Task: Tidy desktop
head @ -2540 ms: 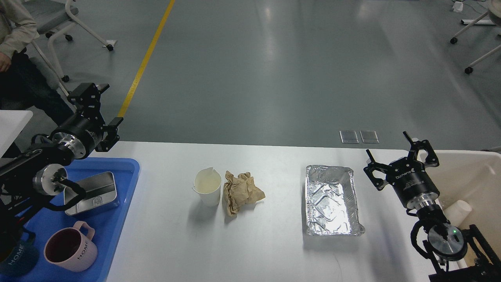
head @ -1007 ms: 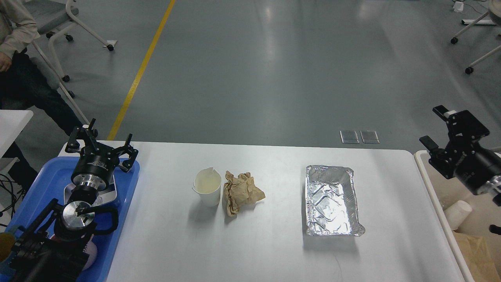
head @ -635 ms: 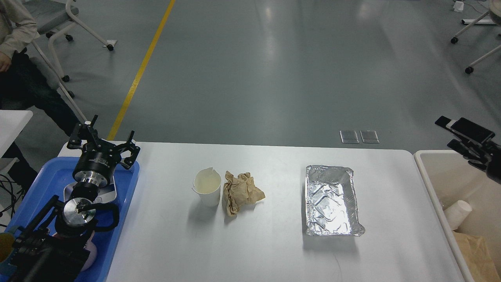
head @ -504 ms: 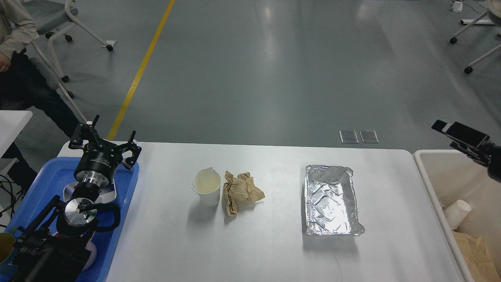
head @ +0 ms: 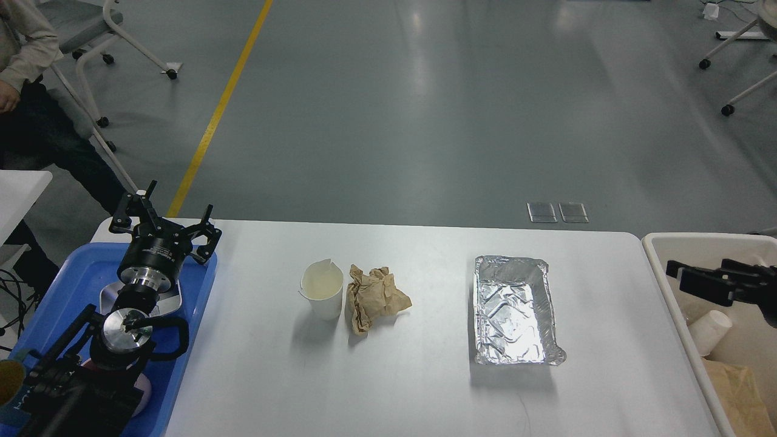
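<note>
The desktop (head: pixel 425 376) is a wide white tabletop. On it stand a white paper cup (head: pixel 322 295), a crumpled brown paper (head: pixel 377 297) touching the cup's right side, and an empty foil tray (head: pixel 513 311) right of the middle. My left gripper (head: pixel 165 220) is open and empty, fingers spread, above the far end of the blue tray (head: pixel 197 285). My right gripper (head: pixel 698 280) is a dark shape pointing left over the beige bin (head: pixel 665 291); its two fingers cannot be told apart.
My left arm covers most of the blue tray, where a metal box (head: pixel 175 297) shows in part. The bin holds a white cup (head: pixel 709 331) and brown paper (head: pixel 737 388). A seated person (head: pixel 24 91) and wheeled chairs are beyond the table's left.
My right gripper has swung from over the table's right side out over the bin and risen higher. My left gripper has come down and turned, staying over the tray's far end.
</note>
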`<act>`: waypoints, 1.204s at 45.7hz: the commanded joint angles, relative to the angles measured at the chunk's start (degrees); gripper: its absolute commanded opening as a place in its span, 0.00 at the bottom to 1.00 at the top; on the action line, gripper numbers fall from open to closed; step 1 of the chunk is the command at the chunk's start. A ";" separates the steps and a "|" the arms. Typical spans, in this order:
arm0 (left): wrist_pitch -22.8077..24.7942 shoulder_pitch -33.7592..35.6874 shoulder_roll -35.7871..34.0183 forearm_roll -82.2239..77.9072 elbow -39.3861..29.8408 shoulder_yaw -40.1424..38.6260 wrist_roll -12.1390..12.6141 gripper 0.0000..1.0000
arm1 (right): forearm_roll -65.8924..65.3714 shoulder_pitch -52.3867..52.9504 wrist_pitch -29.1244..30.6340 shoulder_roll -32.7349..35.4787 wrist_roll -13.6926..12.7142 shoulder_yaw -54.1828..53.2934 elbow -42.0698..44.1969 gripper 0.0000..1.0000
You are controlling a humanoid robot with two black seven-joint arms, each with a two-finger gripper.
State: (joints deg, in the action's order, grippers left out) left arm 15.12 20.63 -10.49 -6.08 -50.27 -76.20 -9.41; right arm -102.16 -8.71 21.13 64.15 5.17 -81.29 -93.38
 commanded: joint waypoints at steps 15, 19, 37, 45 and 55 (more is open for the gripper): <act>0.00 -0.06 0.39 -0.33 0.26 0.09 0.00 0.96 | -8.94 -0.34 -1.18 21.01 3.44 6.14 -1.27 1.00; 0.00 -0.06 0.30 -0.33 0.87 0.00 0.00 0.96 | -9.11 -0.26 -2.50 22.16 5.38 6.23 -1.27 1.00; 0.00 0.03 0.39 -0.33 1.75 0.09 0.00 0.96 | -12.28 -0.17 -6.10 25.06 5.21 11.42 -0.57 1.00; 0.00 -0.06 -0.14 -0.33 1.75 0.09 0.09 0.96 | -10.26 0.36 -5.23 17.60 4.42 11.86 0.40 1.00; -0.09 -0.24 -0.14 -0.51 1.75 0.09 0.09 0.96 | 4.15 1.15 -4.08 7.84 3.01 11.77 0.75 1.00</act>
State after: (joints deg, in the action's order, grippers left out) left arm 15.12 20.42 -10.69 -6.44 -48.51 -76.11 -9.35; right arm -104.87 -8.01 16.36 76.13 8.90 -69.45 -92.98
